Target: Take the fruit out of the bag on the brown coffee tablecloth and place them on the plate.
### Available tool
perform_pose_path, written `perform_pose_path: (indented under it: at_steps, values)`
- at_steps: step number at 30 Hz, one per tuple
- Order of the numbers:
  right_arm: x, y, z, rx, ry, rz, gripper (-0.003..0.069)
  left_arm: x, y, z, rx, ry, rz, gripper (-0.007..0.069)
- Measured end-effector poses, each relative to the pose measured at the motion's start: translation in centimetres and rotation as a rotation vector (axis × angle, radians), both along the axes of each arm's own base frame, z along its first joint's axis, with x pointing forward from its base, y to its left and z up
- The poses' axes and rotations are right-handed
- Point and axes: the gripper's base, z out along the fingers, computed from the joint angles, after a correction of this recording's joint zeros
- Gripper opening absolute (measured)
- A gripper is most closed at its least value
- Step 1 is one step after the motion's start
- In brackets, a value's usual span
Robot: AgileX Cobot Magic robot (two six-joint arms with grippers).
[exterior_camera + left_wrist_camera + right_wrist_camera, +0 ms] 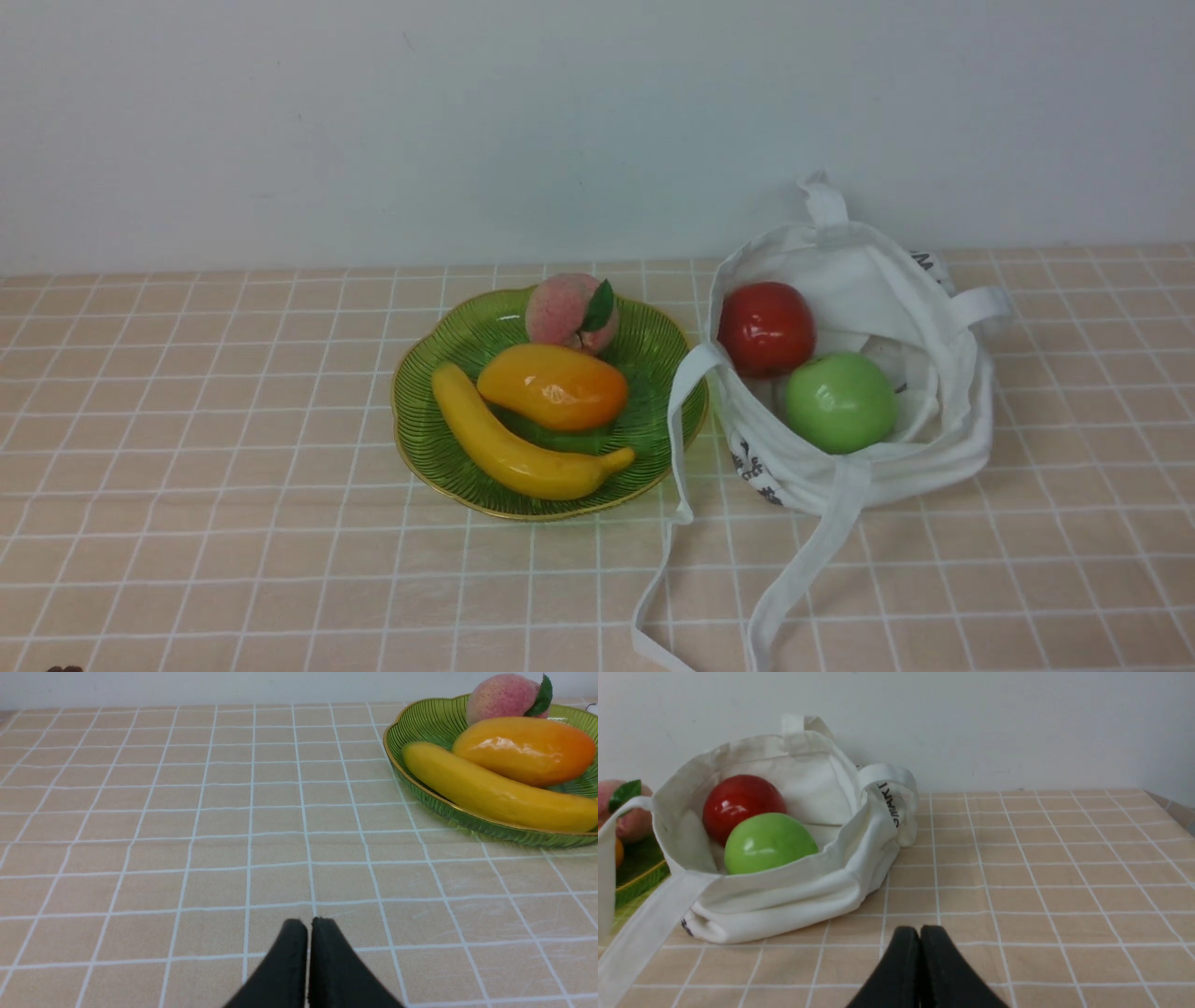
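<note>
You see the plate (420, 411) just left of the bag (920, 280) on the tablecloth (187, 467). On the plate: mango (553, 386), banana (513, 450) before it, peach (565, 311) behind. In the bag: two apples (766, 329).

I count five fruits: one mango (555, 385), one banana (516, 451), one peach (568, 312), one red apple (766, 329) and one green apple (839, 401). I see one plate (425, 411), one bag (878, 280), one tablecloth (205, 485).
</note>
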Motion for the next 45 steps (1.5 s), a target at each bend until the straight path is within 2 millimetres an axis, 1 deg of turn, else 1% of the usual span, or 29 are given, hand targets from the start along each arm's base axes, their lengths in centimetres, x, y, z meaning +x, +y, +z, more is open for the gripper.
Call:
perform_pose_path:
  at_steps: [9,45]
  values:
    - [-0.07,0.24,-0.19,-0.013,0.030,0.047,-0.0014,0.00,0.00,0.00,0.000,0.000,0.000,-0.0008]
    - [-0.08,0.21,-0.21,-0.031,0.034,0.047,-0.0014,0.00,0.00,0.00,0.000,0.000,0.000,-0.0008]
